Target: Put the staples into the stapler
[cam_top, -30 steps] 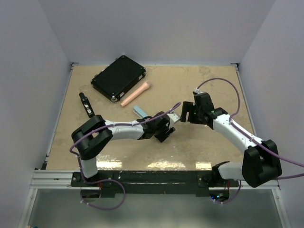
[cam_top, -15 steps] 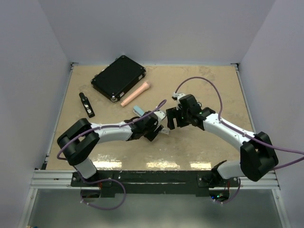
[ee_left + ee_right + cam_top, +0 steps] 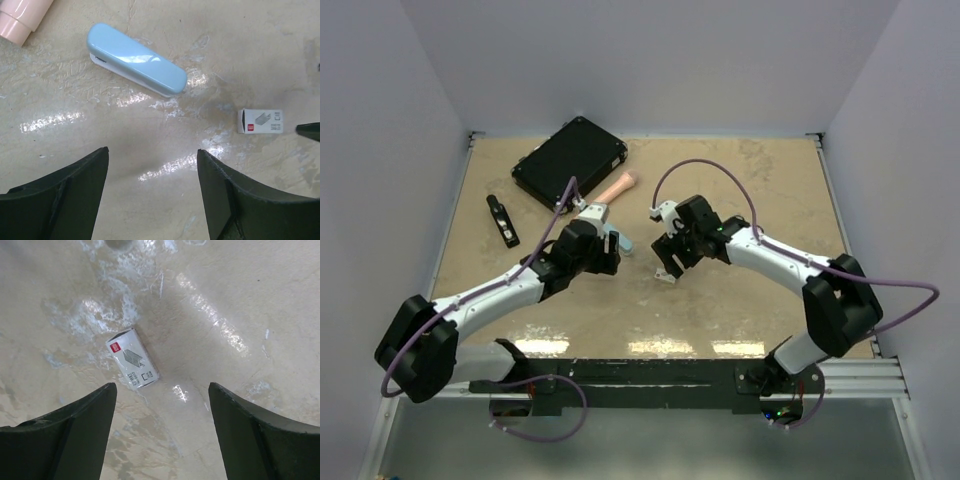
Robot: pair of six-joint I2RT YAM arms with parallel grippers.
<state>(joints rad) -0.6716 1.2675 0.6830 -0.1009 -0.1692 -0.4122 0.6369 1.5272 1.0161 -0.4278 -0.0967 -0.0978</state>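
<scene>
My left fingers (image 3: 55,195) and right fingers (image 3: 60,430) gape empty; the right pair should turn to straddle the staples box (image 3: 132,366) squarely.

blue stapler (image 3: 136,60) lying flat | small white box (image 3: 260,121) apart, lower right, possibly staple packaging | pincer (image 3: 151,152) spread

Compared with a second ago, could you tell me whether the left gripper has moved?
Yes. The left gripper swung left, nearer the black case, ending open beside the blue stapler.
</scene>
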